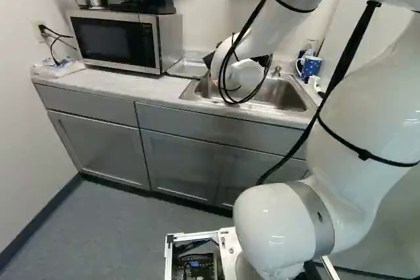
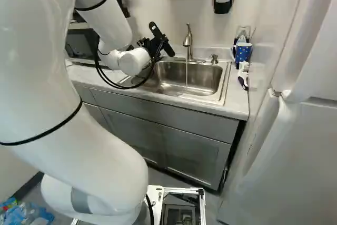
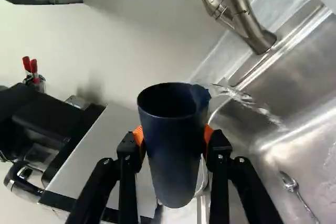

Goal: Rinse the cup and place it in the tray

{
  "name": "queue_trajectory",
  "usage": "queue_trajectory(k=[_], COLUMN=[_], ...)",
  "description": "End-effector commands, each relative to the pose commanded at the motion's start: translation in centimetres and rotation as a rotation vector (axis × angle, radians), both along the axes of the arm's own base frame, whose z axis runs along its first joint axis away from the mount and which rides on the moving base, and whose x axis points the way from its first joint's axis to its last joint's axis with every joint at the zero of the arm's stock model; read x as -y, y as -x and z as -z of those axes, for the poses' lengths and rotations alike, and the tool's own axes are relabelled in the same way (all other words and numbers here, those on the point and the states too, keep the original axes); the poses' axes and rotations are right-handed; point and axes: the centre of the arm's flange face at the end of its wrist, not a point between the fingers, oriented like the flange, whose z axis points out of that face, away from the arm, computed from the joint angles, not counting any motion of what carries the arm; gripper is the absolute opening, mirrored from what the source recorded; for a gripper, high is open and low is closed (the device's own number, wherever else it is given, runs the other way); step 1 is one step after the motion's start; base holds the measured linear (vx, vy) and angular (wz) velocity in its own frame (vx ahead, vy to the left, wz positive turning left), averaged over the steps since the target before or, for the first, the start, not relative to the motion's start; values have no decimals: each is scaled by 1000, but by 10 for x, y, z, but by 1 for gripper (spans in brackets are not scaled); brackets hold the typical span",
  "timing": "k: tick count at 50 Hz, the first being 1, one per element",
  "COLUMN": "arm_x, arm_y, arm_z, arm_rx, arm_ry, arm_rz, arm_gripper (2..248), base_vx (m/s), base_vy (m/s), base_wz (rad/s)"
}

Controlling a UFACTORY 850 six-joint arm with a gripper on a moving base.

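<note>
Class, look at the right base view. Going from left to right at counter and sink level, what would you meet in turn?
Microwave → gripper holding the dark cup → tall faucet → small metal fixture → spotted blue mug.

The tall dark-blue cylindrical cup (image 3: 170, 156) looks smooth and matt. The curved silver-grey metal faucet (image 3: 248, 20) has a satiny sheen; the rectangular steel sink (image 2: 202, 81) shines, and the rounded white arm (image 1: 272, 227) is glossy.
</note>
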Motion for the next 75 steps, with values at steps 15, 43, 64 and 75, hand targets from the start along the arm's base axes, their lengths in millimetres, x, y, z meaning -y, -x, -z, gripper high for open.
queue_trajectory(k=[15, 43, 64, 75], arm_x=[0, 0, 0, 0], arm_y=[0, 0, 0, 0], arm_z=[0, 0, 0, 0], arm_rx=[-1, -3, -4, -5], arm_ry=[-158, -451, -672, -787], arm_rz=[9, 27, 40, 47], arm_gripper=[124, 124, 124, 124], base_vx=[0, 0, 0, 0], base_vy=[0, 0, 0, 0], base_wz=[0, 0, 0, 0])
